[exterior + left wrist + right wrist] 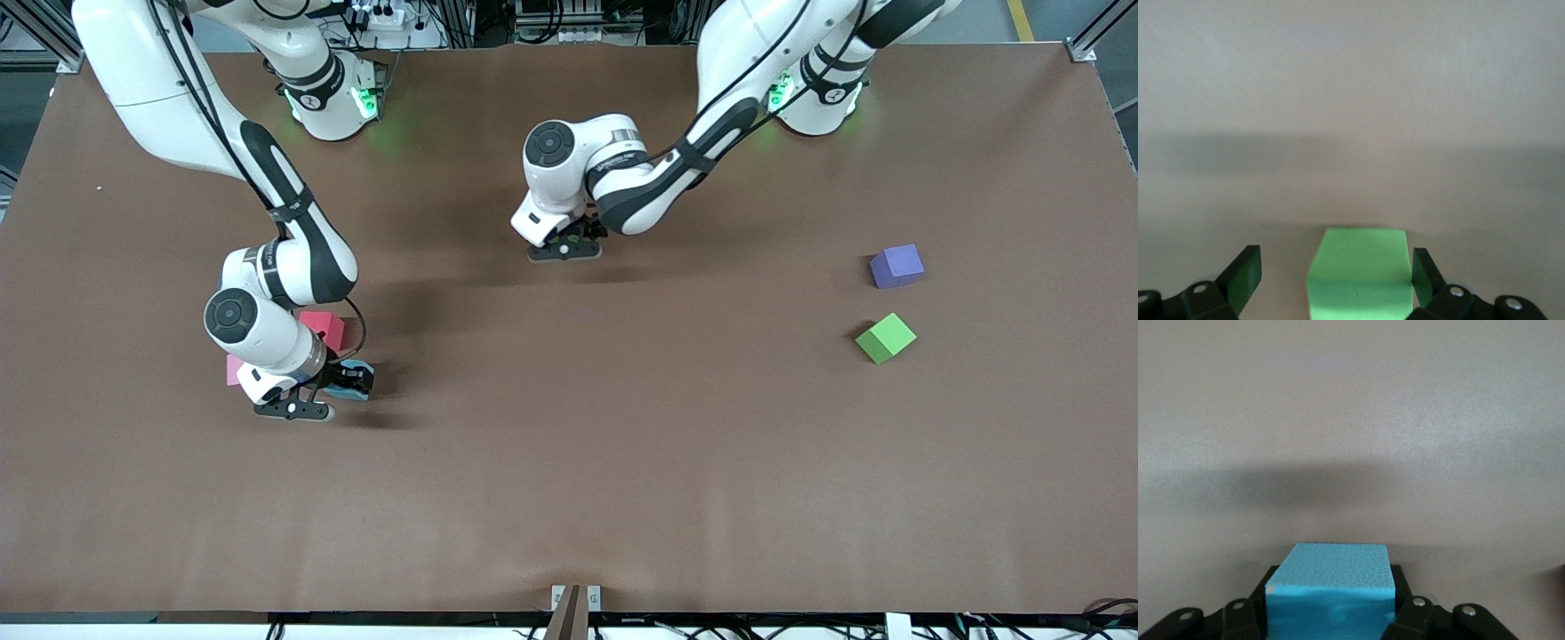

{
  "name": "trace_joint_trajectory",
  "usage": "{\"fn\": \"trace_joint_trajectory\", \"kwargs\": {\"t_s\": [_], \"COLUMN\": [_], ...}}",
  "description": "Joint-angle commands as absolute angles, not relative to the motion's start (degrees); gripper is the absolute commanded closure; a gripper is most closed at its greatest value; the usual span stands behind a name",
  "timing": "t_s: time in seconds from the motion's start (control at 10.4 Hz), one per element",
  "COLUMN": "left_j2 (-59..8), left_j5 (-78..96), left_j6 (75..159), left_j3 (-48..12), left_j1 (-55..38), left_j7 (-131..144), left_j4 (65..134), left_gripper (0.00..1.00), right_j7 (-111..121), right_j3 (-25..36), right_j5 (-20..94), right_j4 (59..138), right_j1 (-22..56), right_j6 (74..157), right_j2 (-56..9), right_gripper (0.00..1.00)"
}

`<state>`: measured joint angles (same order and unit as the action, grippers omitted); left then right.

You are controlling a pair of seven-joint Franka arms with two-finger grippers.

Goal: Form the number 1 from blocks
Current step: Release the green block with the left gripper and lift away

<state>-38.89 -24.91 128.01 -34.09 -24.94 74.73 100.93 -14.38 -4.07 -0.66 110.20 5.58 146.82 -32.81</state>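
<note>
My right gripper (348, 382) is shut on a sky blue block (1330, 590), low over the table at the right arm's end. Beside it lie a red block (322, 327) and a light pink block (233, 369), the pink one half hidden by the arm. My left gripper (1335, 277) is open around a bright green block (1360, 273) at mid-table. One finger (1423, 272) touches the block and the other stands apart. In the front view this gripper (576, 238) covers that block. A purple block (896, 265) and a second green block (885, 338) lie toward the left arm's end. No orange block shows.
The brown table (622, 462) stretches bare between the two groups of blocks. A small bracket (575, 600) sits at the table's edge nearest the front camera.
</note>
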Motion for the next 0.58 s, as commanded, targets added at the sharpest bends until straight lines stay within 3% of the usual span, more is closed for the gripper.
{"fn": "trace_joint_trajectory", "kwargs": {"t_s": [0.0,0.48], "left_j2": [-33.7,-28.8], "left_j5": [-24.2,-24.3], "left_j6": [124.6,120.2], "left_j3": [-34.0,-34.2], "left_j1": [-19.6,-1.4], "left_j7": [76.7,76.2], "left_j4": [102.1,102.0], "left_gripper": [0.00,0.00], "right_j7": [-13.7,-14.1], "right_j3": [-2.6,3.4], "right_j5": [0.7,5.7], "right_j4": [110.5,110.5], "right_j1": [8.1,16.9], "right_j6": [146.0,144.1], "right_j2": [-28.9,-26.2], "right_gripper": [0.30,0.31]}}
